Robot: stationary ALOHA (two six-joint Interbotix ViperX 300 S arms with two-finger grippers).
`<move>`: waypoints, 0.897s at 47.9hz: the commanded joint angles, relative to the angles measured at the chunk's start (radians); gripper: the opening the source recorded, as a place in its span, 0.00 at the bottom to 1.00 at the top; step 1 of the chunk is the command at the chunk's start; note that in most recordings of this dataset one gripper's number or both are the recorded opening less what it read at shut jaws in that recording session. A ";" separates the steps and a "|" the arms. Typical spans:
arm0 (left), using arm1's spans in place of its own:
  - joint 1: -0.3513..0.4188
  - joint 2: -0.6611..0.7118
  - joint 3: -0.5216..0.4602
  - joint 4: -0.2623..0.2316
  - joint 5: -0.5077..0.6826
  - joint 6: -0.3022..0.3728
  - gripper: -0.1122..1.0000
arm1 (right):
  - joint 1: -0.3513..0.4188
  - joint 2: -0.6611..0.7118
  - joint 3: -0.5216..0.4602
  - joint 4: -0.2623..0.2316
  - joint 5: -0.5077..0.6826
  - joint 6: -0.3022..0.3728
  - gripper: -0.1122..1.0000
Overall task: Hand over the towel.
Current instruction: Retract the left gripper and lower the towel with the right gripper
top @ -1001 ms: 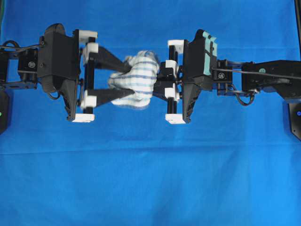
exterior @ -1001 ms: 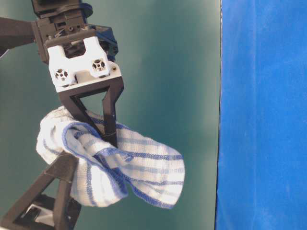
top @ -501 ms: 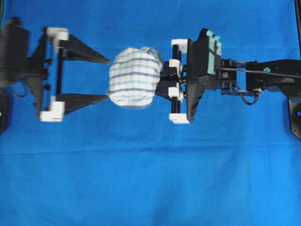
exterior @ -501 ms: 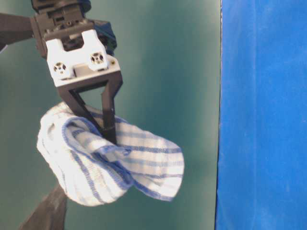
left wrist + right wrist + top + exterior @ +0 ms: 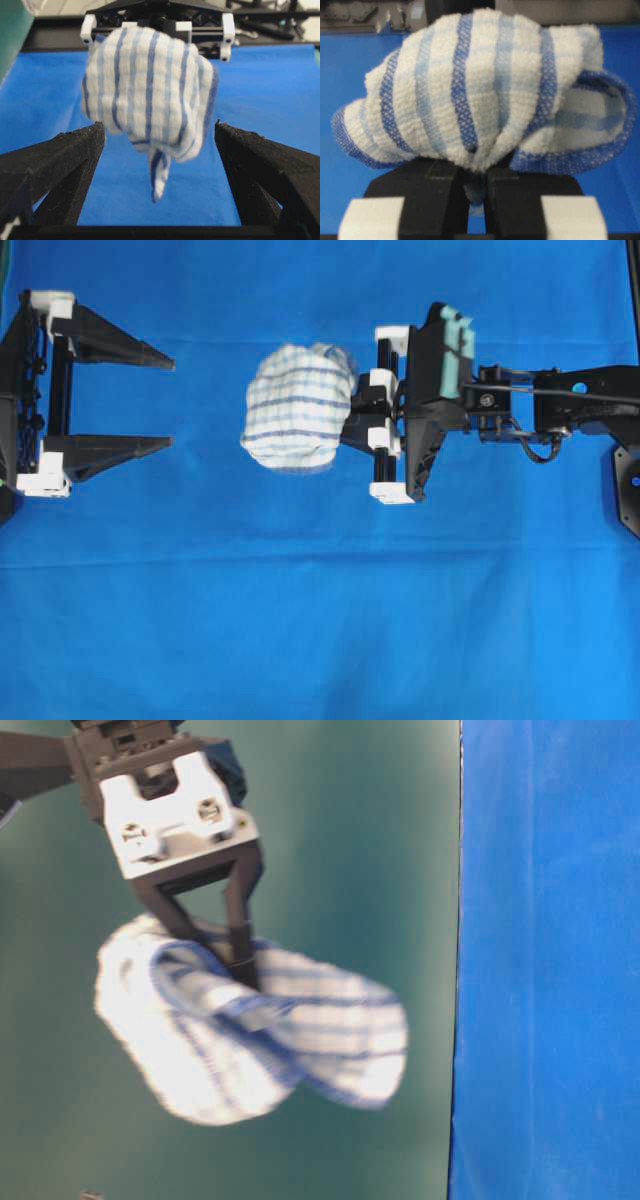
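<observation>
Overhead exterior view shows the handover all but done: the right pincer point(image 5: 352, 422) is clamped on the towel point(image 5: 298, 408), holding it bunched in the air above the blue worktop point(image 5: 320, 620). The left pincer point(image 5: 168, 403) stands wide open, empty, well apart from the cloth. A second ago its fingers straddled the towel; since then it has let go and pulled back toward the left edge.

A plain blue sheet point(image 5: 320, 620) covers the table, with a dark green backdrop point(image 5: 340, 840) behind.
</observation>
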 commanded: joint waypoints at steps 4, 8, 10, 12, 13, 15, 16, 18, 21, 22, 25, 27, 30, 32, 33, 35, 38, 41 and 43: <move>-0.002 0.009 -0.014 -0.002 -0.005 -0.002 0.94 | -0.002 0.057 -0.092 0.006 0.209 0.012 0.15; -0.002 0.012 -0.012 -0.002 -0.005 -0.002 0.94 | -0.002 0.115 -0.135 0.006 0.319 0.020 0.15; -0.002 0.014 -0.012 -0.002 -0.005 -0.002 0.94 | -0.002 0.146 -0.153 0.005 0.364 0.021 0.15; -0.002 0.014 -0.012 -0.002 -0.005 -0.002 0.94 | -0.002 0.179 -0.172 0.006 0.402 0.023 0.15; -0.002 0.014 -0.011 0.000 -0.005 -0.002 0.94 | -0.002 0.195 -0.181 0.006 0.417 0.025 0.15; -0.002 0.014 -0.009 -0.002 -0.005 -0.002 0.94 | -0.002 0.232 -0.196 0.006 0.443 0.028 0.15; -0.002 0.014 -0.009 -0.002 -0.005 -0.002 0.94 | -0.002 0.244 -0.201 0.006 0.448 0.028 0.15; -0.002 0.014 -0.009 -0.002 -0.005 -0.002 0.94 | -0.002 0.270 -0.209 0.006 0.451 0.028 0.15; -0.002 0.014 -0.008 -0.002 -0.005 -0.002 0.94 | -0.002 0.304 -0.212 0.006 0.449 0.028 0.15; -0.002 0.014 -0.008 0.000 -0.005 -0.003 0.94 | -0.002 0.313 -0.212 0.006 0.448 0.028 0.15; -0.002 0.014 -0.005 -0.002 -0.005 -0.003 0.94 | -0.003 0.347 -0.213 0.006 0.442 0.029 0.15; -0.002 0.014 -0.003 -0.002 -0.005 -0.003 0.94 | -0.003 0.364 -0.213 0.006 0.437 0.031 0.15; -0.002 0.014 -0.002 0.000 -0.005 -0.003 0.94 | -0.003 0.380 -0.213 0.006 0.434 0.034 0.15; -0.002 0.015 -0.002 -0.002 -0.005 -0.003 0.94 | -0.003 0.385 -0.213 0.006 0.434 0.041 0.15; -0.002 0.014 -0.002 0.000 -0.005 -0.003 0.94 | -0.003 0.385 -0.213 0.006 0.436 0.048 0.15; -0.002 0.015 -0.002 -0.002 -0.005 -0.003 0.94 | -0.003 0.385 -0.213 0.006 0.434 0.061 0.15; -0.002 0.015 -0.002 0.000 -0.005 -0.003 0.94 | -0.003 0.385 -0.213 0.005 0.436 0.071 0.15; -0.002 0.017 -0.002 0.000 -0.005 -0.003 0.94 | -0.005 0.383 -0.213 0.005 0.439 0.074 0.15; -0.002 0.018 -0.002 0.000 -0.005 -0.003 0.94 | -0.003 0.383 -0.212 0.005 0.440 0.074 0.15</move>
